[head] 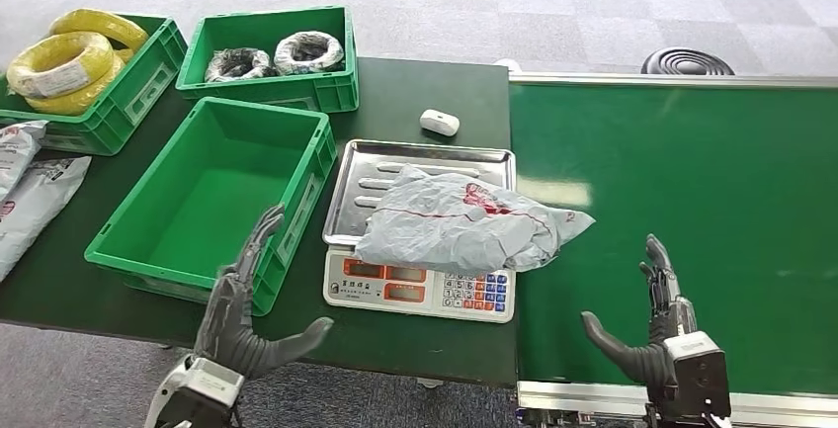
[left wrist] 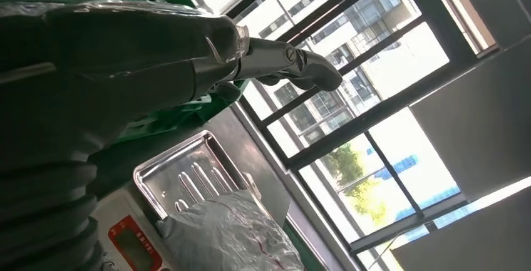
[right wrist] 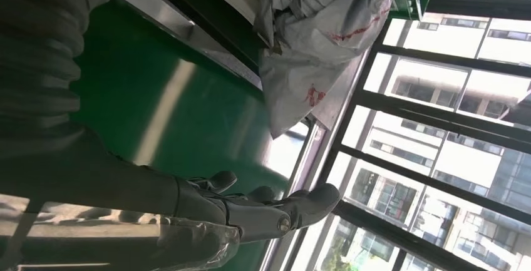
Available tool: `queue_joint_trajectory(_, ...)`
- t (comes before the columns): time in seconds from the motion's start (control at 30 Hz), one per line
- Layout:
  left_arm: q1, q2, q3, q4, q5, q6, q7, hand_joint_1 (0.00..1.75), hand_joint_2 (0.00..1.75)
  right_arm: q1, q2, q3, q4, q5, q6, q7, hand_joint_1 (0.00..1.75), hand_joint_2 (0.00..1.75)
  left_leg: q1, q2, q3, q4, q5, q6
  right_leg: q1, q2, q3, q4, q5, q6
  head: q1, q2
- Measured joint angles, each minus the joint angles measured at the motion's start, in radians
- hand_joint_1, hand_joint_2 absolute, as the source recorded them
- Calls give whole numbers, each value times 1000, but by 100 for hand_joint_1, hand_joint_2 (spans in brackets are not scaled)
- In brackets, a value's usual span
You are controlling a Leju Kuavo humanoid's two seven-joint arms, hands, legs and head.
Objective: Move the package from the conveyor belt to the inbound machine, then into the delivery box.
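Package (head: 464, 222) is sitting on the scale (head: 420, 285), overhanging the belt (head: 692, 201). Both hands, left (head: 242, 314) and right (head: 657, 334), are hovering with fingers spread, empty. Next: grip it, carry to bin (head: 212, 201).

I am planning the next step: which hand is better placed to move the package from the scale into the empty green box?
Probably the left hand: it hovers open between the empty green box and the package on the scale. The right hand is over the conveyor belt, farther from the box.

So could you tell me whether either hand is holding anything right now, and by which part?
Nothing is held. The left hand and right hand are both open, and the package lies on the scale's tray.
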Motion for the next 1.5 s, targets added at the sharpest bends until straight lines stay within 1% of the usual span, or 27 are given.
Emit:
queue_joint_trajectory(0.13,-93,0,-108,85,-87,24,65,0,175,32,13,5,-15,-11,10,-6,0,175,0,0,0,0,0,1,0,0,0,0,0,0,0,0)
queue_joint_trajectory(0.27,-188,-21,-200,180,-166,46,139,0,175,50,29,33,-38,-24,8,-40,0,175,0,0,0,0,1,1,0,0,0,0,0,0,0,0)
queue_joint_trajectory(0.43,-299,-52,-279,301,-274,132,222,0,175,58,46,86,-80,-64,-4,-105,0,175,0,0,0,0,1,0,0,0,0,0,0,0,0,0)
queue_joint_trajectory(0.53,-349,-69,-303,374,-286,157,237,0,175,59,54,109,-105,-88,-3,-127,0,175,0,0,0,0,1,0,0,0,0,0,0,0,0,0)
queue_joint_trajectory(0.63,-380,-82,-321,438,-296,180,241,0,175,61,63,121,-123,-103,-2,-136,0,175,0,1,0,0,1,0,0,0,0,0,0,0,0,0)
queue_joint_trajectory(0.8,-406,-96,-339,502,-302,194,243,0,175,63,71,131,-137,-108,-2,-142,0,175,0,1,0,0,1,0,0,1,0,0,0,0,0,0)
queue_joint_trajectory(1.0,-424,-112,-354,558,-301,188,252,0,175,69,79,132,-141,-130,2,-154,0,175,0,0,0,0,1,0,0,1,0,0,0,0,0,0)
queue_joint_trajectory(1.17,-456,-154,-383,693,-300,199,270,0,175,73,86,132,-145,-145,-1,-173,0,175,0,1,0,0,1,0,0,1,0,0,0,0,0,0)
queue_joint_trajectory(1.37,-524,-218,-389,901,-315,284,292,0,175,61,99,151,-147,-145,-7,-180,0,175,0,1,0,0,1,0,0,1,0,0,1,0,0,0)
queue_joint_trajectory(1.4,-537,-229,-389,933,-321,293,301,7,175,57,101,156,-147,-145,-8,-180,0,175,0,1,0,0,1,0,0,1,0,0,1,0,0,0)
queue_joint_trajectory(1.43,-550,-239,-389,963,-326,302,310,39,175,52,103,161,-147,-145,-8,-180,0,175,0,0,0,0,1,0,0,1,0,0,1,0,0,0)
queue_joint_trajectory(1.5,-575,-258,-391,1018,-325,324,329,117,175,44,105,171,-147,-146,-6,-180,0,175,0,0,0,0,1,0,0,1,0,0,1,0,0,0)
